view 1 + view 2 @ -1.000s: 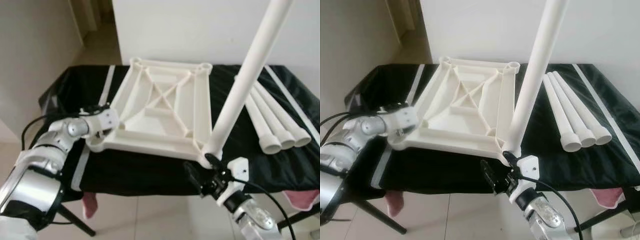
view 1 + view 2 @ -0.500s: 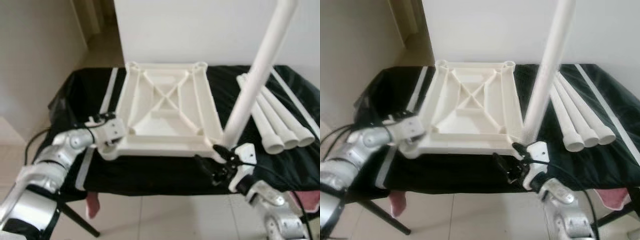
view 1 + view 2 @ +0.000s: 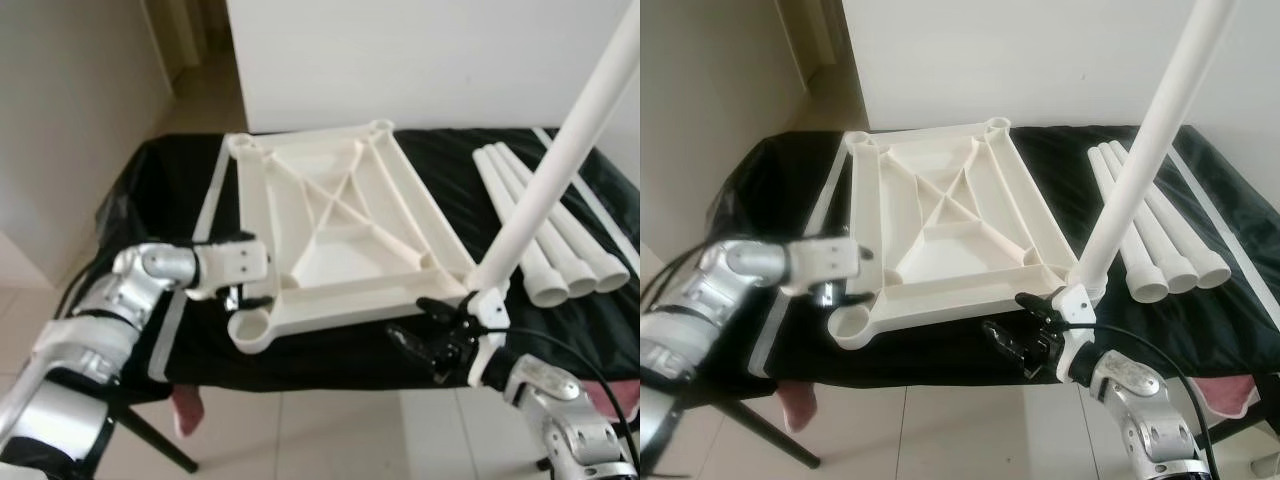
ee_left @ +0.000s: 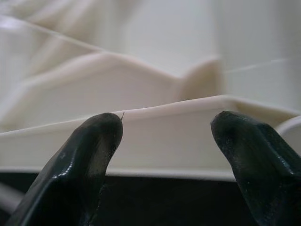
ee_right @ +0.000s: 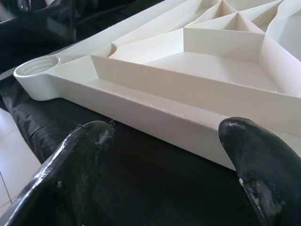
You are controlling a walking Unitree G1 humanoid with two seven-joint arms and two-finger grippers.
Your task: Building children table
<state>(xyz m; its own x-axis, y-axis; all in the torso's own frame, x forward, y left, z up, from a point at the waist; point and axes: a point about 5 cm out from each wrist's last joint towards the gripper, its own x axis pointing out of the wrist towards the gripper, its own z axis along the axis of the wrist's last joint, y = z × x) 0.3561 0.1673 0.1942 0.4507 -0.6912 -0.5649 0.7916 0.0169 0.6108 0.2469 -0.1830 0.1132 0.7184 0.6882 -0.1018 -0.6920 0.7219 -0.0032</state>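
Now the job stands at leg-fitting: one table leg (image 3: 548,180) stands upright in the socket at the near right corner of the upturned white tabletop (image 3: 340,235), which lies ribs-up on the black-covered bench (image 3: 180,180) with its long axis running from the near edge to the far edge, skewed leftward. Three loose legs (image 3: 545,235) lie side by side near the bench's right edge, open ends toward the robot. The left gripper (image 4: 164,136), fingers spread wide, hovers at the tabletop's near left side beside the empty socket (image 3: 250,328). The right gripper (image 5: 164,141), likewise wide, sits just before the near edge. Next, probably, fetch another leg for that socket.
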